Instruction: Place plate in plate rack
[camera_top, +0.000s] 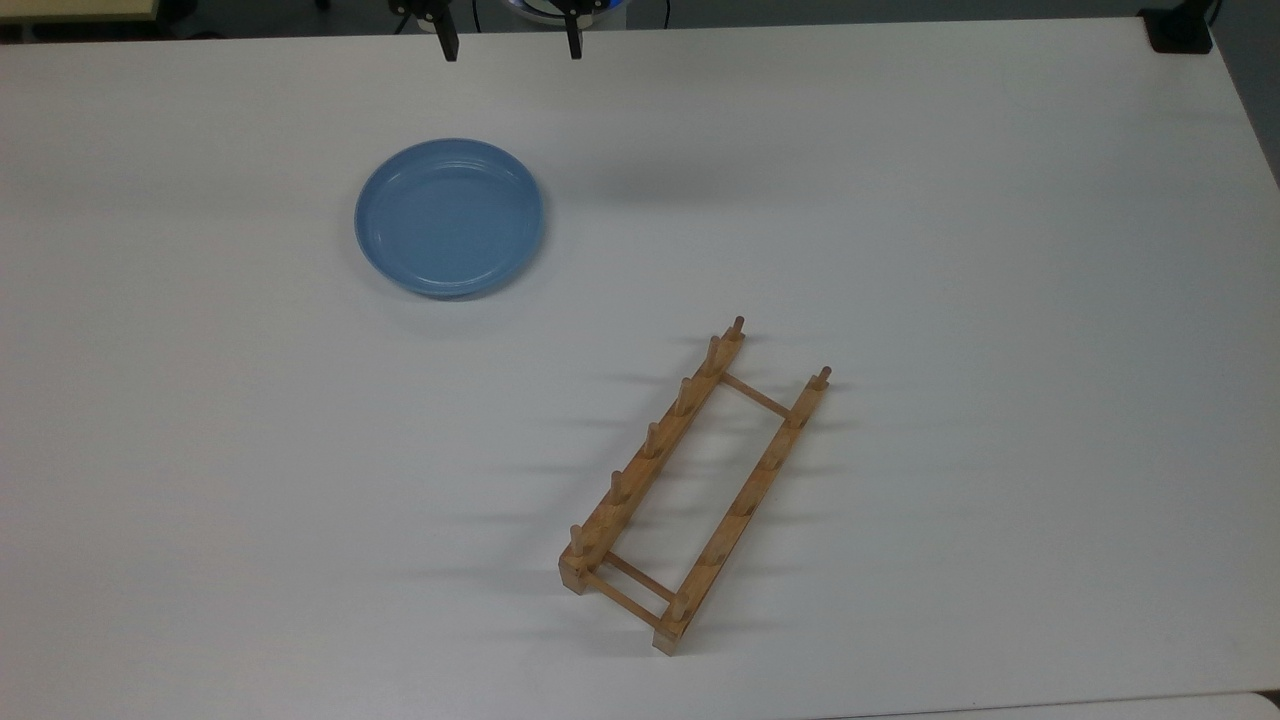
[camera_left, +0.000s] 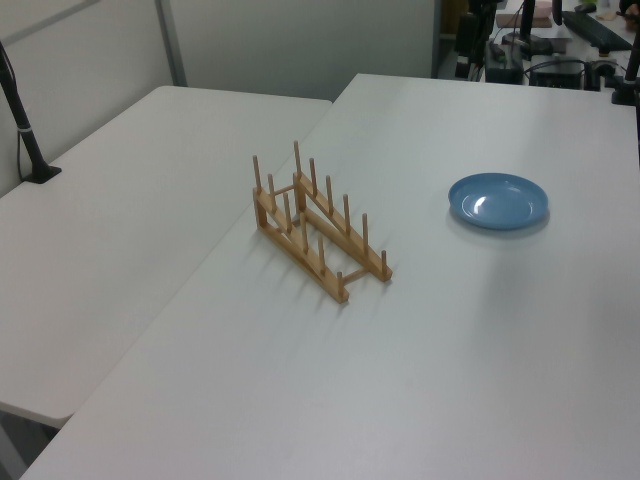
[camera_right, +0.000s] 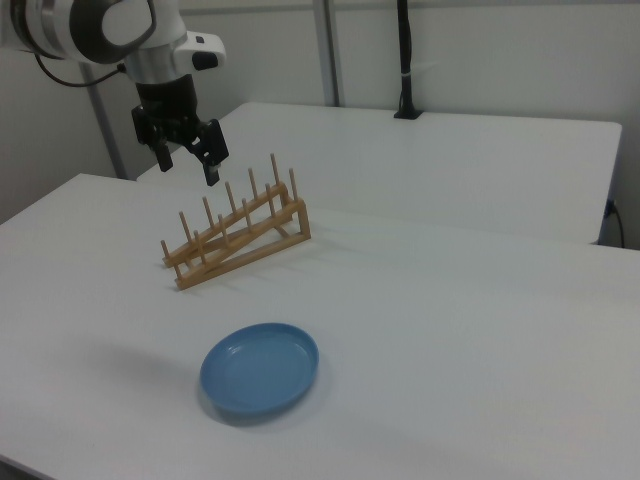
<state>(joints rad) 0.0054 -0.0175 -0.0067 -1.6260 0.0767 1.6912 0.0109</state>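
Observation:
The light-blue plate (camera_top: 449, 218) (camera_left: 498, 200) (camera_right: 260, 368) lies flat and right side up on the white table (camera_top: 900, 200). Apart from it stands the light-wood plate rack (camera_top: 650, 447) (camera_left: 300, 250) (camera_right: 243, 258), with upright pegs on two rails and nothing in it. My gripper (camera_top: 512, 50) (camera_right: 188, 168) hangs open in the air, well above the table. In the top view it is at the top edge, beyond the plate. Its black fingers (camera_right: 212, 172) point down, and nothing is between them.
A second white table (camera_left: 120, 200) (camera_right: 480, 150) adjoins this one beyond the rack. A black post (camera_left: 25, 130) (camera_right: 405, 60) stands on it. A black block (camera_top: 1180, 30) sits at the top view's upper right corner.

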